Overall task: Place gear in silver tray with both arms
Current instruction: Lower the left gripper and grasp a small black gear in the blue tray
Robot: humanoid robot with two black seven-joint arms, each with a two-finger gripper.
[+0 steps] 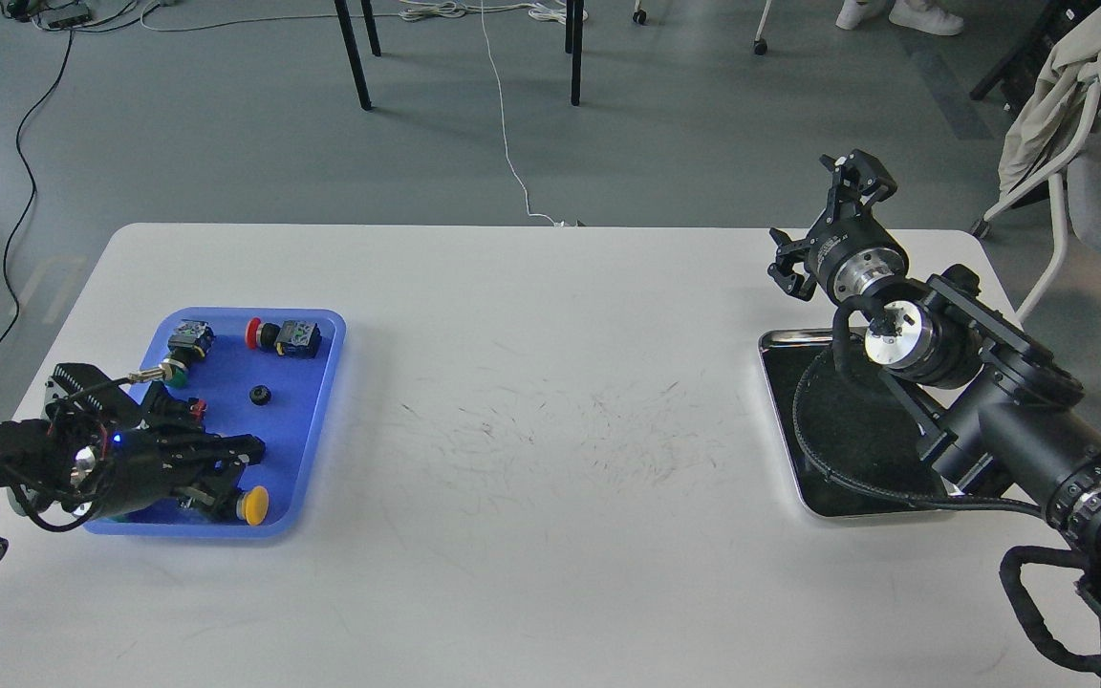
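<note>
Though parts fill the blue tray (316, 401), no writing reads.

White table (550, 535) bears blue tray (316, 420), silver tray (780, 430).

Left gripper (243, 449) points toward 3 o'clock, fingers seemingly near together; right gripper (828, 229) is raised toward 11 o'clock, fingers spread.

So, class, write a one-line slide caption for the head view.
Left end effector over blue plastic tray near small black gear; right end effector raised beyond shiny silver metal tray.
</note>
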